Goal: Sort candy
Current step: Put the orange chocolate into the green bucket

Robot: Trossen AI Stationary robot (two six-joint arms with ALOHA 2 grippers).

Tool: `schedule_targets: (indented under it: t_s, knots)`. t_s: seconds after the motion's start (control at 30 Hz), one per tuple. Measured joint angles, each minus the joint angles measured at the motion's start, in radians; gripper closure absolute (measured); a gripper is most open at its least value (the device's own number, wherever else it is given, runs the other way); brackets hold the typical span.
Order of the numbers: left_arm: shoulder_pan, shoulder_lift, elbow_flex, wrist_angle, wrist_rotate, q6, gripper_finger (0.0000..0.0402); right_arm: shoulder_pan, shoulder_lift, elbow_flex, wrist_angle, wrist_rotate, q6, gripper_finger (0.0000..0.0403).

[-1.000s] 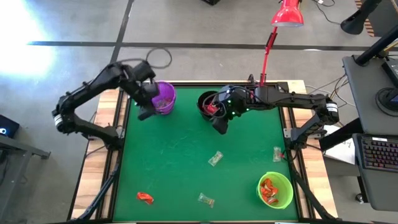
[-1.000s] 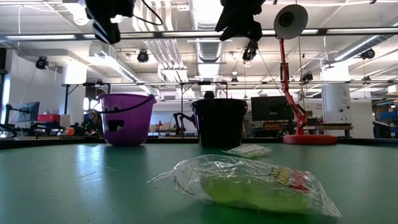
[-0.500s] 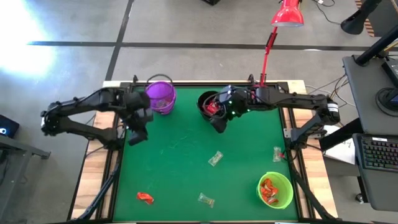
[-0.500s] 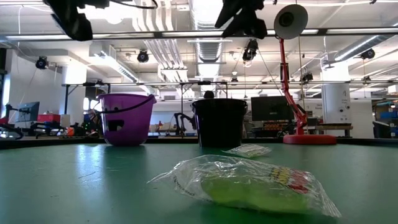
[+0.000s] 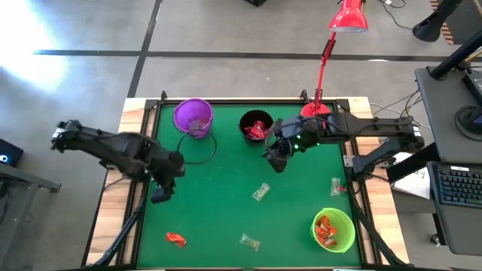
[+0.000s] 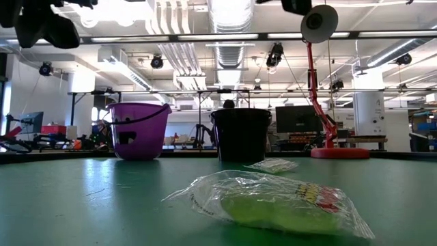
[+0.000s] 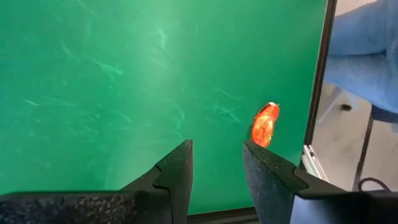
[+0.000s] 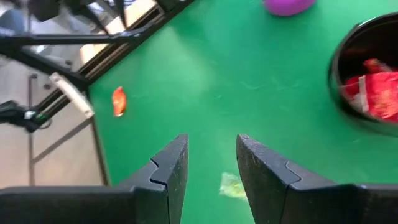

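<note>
No legible writing. Left gripper (image 7: 216,163) fingers slightly parted, empty, orange-red candy (image 7: 265,124) just beyond. Right gripper (image 8: 211,163) likewise parted, empty, pale green candy (image 8: 233,185) beneath.

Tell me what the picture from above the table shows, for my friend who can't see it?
Two dark robot arms reach over a green table, each with an open, empty claw: the left claw near the left edge, the right claw beside a black cup holding red candy. A purple cup and a green cup also stand there, with an orange-red candy and three clear-wrapped candies loose.
</note>
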Motion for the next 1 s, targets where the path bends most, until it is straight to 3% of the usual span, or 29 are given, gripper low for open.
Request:
schedule_targets:
  t_s: [0.3, 0.5, 0.67, 0.77, 1.0]
  knots:
    - [-0.155, 0.055, 0.0, 0.122, -0.004, -0.173, 0.0278, 0.124, -0.011, 0.0, -0.006, -0.005, 0.016, 0.0275]
    - [-0.279, 0.138, 0.004, 0.135, -0.12, -0.278, 0.0278, 0.189, -0.011, 0.0, -0.01, -0.005, 0.016, 0.0275]
    - [-0.318, 0.22, 0.004, 0.136, -0.183, -0.377, 0.0278, 0.237, -0.011, 0.0, -0.009, -0.007, 0.016, 0.0275]
    - [-0.317, 0.272, 0.004, 0.135, -0.165, -0.392, 0.0278, 0.258, -0.011, 0.0, -0.009, -0.006, 0.016, 0.0275]
    - [-0.315, 0.425, 0.004, 0.129, -0.007, -0.391, 0.0278, 0.307, -0.011, 0.0, -0.008, -0.004, 0.016, 0.0275]
